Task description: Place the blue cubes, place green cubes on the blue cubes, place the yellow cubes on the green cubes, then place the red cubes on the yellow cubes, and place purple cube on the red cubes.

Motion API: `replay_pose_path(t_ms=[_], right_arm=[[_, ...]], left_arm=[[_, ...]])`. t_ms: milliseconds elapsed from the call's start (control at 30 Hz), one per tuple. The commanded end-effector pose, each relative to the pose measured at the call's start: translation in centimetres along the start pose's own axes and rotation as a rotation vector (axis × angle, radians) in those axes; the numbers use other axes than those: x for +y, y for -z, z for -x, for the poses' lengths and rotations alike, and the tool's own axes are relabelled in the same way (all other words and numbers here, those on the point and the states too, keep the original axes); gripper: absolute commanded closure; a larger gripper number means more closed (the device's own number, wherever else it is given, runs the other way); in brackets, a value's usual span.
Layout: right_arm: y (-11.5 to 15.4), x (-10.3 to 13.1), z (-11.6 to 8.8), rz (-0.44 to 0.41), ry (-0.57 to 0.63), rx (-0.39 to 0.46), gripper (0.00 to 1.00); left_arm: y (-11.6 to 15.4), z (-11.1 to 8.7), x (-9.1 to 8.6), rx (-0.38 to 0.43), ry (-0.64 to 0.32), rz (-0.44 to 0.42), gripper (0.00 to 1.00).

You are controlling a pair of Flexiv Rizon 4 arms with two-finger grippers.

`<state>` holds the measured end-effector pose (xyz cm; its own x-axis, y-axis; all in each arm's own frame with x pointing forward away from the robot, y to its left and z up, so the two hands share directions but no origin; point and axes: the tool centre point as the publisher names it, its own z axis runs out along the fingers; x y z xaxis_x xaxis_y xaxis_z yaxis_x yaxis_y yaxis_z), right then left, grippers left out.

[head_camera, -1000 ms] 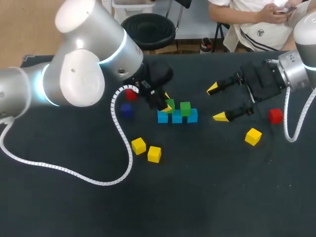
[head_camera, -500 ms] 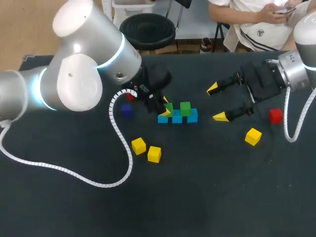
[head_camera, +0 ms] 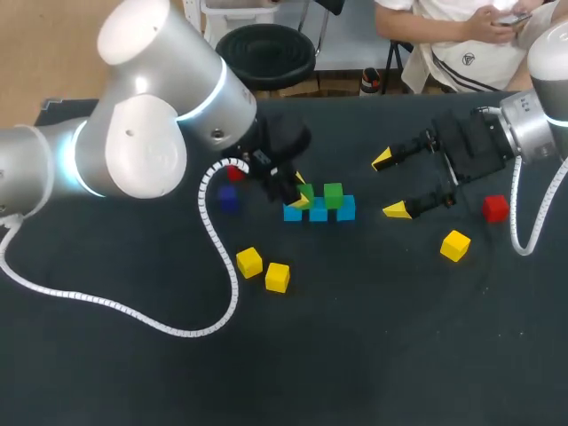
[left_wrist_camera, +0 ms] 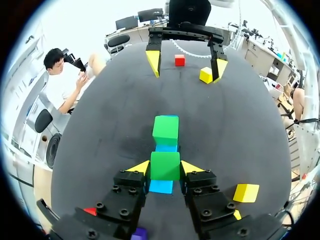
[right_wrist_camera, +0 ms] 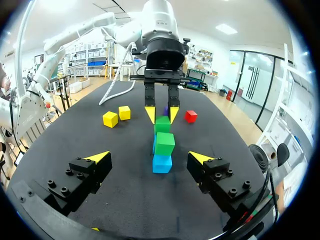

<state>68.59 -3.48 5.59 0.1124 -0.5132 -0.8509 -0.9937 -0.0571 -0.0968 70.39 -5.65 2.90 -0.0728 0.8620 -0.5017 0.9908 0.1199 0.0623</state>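
Note:
Three blue cubes lie in a row mid-table. One green cube rests on the row. My left gripper is shut on a second green cube, held at the row's left end over a blue cube; whether they touch I cannot tell. My right gripper stands open to the right of the row with nothing between its fingers. In the right wrist view the stack is ahead of my right gripper. Two yellow cubes lie nearer the front.
A red cube and a yellow cube lie at the right, near my right arm. Under my left arm sit a purple cube and a red cube. A white cable loops over the table's left side.
The left arm's upper joints swayed slightly and came back. The green cube stays in the left gripper at the same spot. The right arm has kept still.

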Motion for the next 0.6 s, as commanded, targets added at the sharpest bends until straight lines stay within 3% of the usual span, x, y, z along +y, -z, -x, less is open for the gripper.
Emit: replay_pose_path(t_ms=[33, 600], right_arm=[[0.00, 0.05, -0.01, -0.001, 0.001, -0.001, 0.00], [0.00, 0.05, -0.01, -0.001, 0.001, -0.001, 0.00]], left_arm=[[-0.49, -0.02, 0.25, 0.006, 0.002, -0.006, 1.00], [-0.06, 0.55, 0.64, 0.000, -0.010, 0.005, 1.00]])
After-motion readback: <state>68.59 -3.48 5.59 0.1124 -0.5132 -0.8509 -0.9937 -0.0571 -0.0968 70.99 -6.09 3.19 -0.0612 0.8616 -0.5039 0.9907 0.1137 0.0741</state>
